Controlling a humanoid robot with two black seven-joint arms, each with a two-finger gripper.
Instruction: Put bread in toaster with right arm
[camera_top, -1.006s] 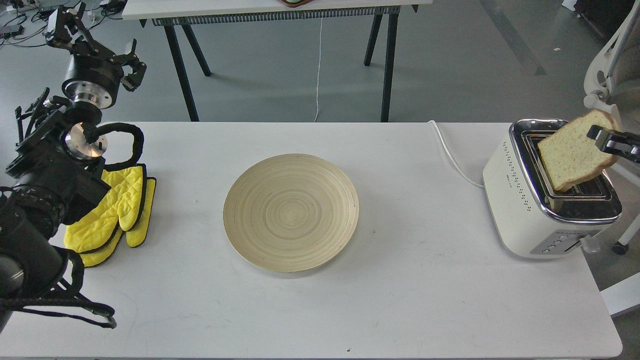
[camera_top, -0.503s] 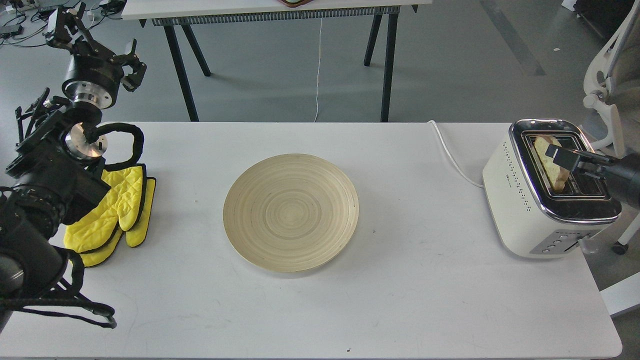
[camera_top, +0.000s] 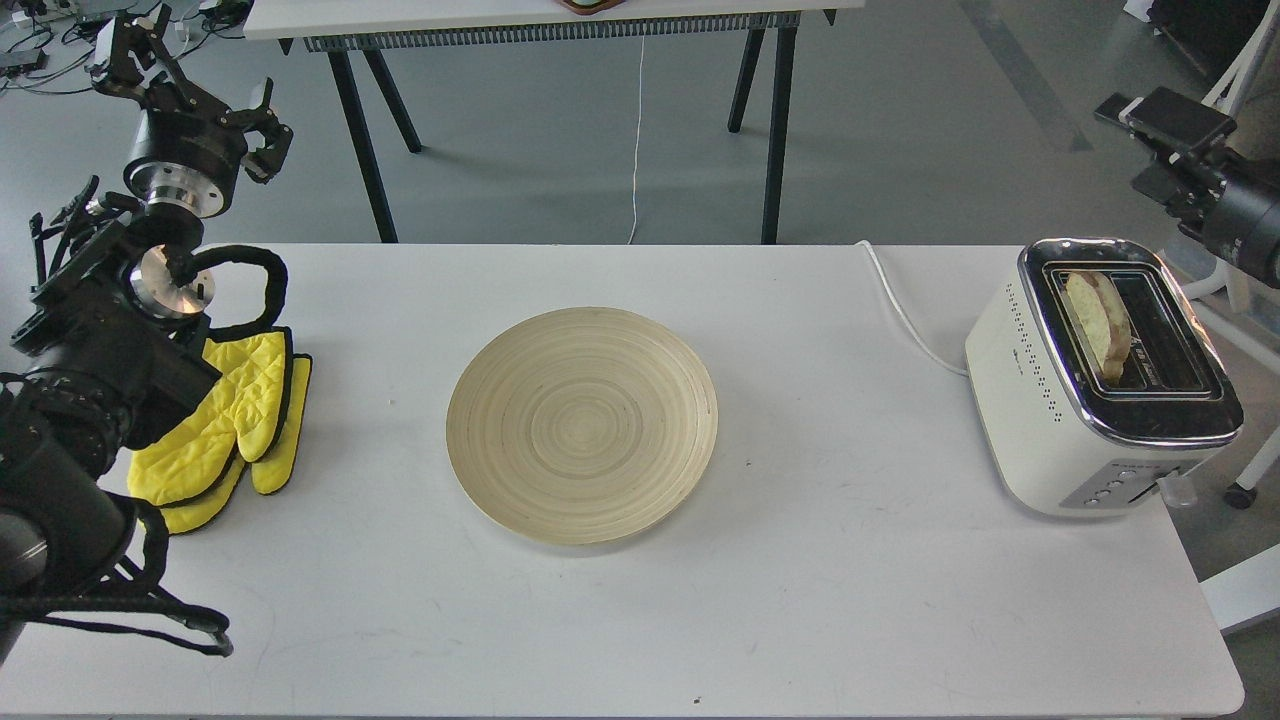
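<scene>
1. Pale tan bread slice with brown crust (camera_top: 1098, 333) sitting in left slot of cream-white chrome-topped toaster (camera_top: 1040, 400), upper edge poking above slot rim.
2. Task judged essentially done: bread in, nothing gripping it. Left over, at most: retracting arm; lever not seen pressed, cannot tell if needed.
3. Toaster at right end of white worktop (camera_top: 800, 600), white cord (camera_top: 905, 310) trailing back-left.
4. Black jointed right arm (camera_top: 1245, 215) entering from right edge, raised above and behind toaster, well clear of bread.
5. Right pincer (camera_top: 1160, 115) empty; fingers seen end-on and dark, spread or pressed together cannot tell.
6. Left arm (camera_top: 110, 330) parked far left, beside yellow quilted oven mitts (camera_top: 225, 425); left pincer (camera_top: 130, 60) held high, claws spread, holding nothing.
7. Round pale bamboo plate (camera_top: 581, 425) mid-worktop, bare.
</scene>
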